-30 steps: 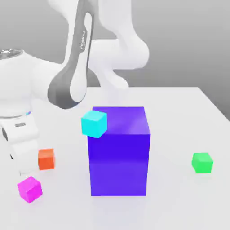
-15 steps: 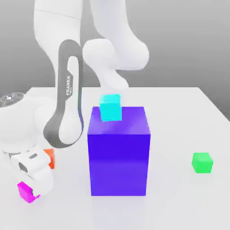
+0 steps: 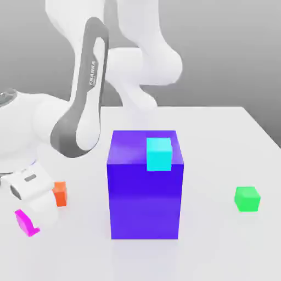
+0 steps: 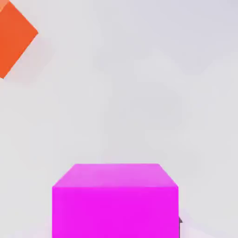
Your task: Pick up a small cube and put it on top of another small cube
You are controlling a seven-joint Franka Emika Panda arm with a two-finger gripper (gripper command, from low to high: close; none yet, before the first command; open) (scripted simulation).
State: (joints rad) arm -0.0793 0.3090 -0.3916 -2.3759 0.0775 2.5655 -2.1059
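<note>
Exterior view: I have a smooth white counter running back to a straight far edge, a plain grey backdrop beyond. A big glossy blue-purple block stands mid-counter, between the small magenta cube near the exterior view's left edge of the counter picture and the small bright green cube toward the counter's right edge. A small cyan cube overlaps the block's upper front edge; a small orange cube sits beside my white gripper. My fingers are clenched on the magenta cube.
</note>
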